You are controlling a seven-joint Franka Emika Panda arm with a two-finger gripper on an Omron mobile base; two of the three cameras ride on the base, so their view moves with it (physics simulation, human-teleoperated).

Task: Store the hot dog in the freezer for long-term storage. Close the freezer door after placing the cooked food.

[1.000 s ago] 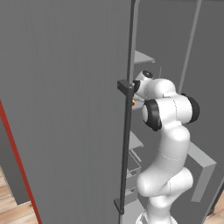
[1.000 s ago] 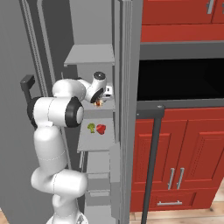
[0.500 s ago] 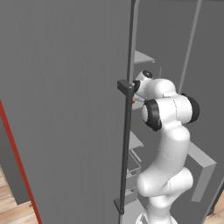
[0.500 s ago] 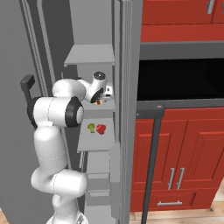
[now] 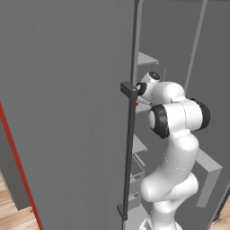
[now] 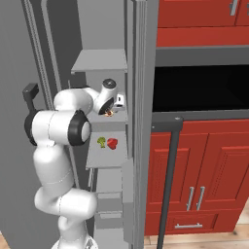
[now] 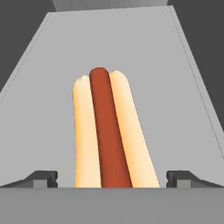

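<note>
The hot dog (image 7: 109, 131), a tan bun with a reddish sausage, lies lengthwise on a pale grey shelf (image 7: 175, 65) inside the freezer (image 6: 99, 61). My gripper (image 7: 112, 178) is open, with a gap between each dark fingertip and the bun. In the right base view the gripper (image 6: 115, 108) reaches onto the middle shelf, where the hot dog (image 6: 109, 113) shows as a small tan spot. The freezer door (image 5: 67, 112) stands wide open to the arm's left, its long bar handle (image 5: 129, 148) close in front of the hand.
A small rounded red item (image 6: 112, 143) and a green item (image 6: 101, 141) sit on the shelf below. Drawers (image 6: 109, 204) fill the freezer's lower part. The fridge's other door (image 6: 141, 121) and red cabinets (image 6: 204, 160) stand to the right.
</note>
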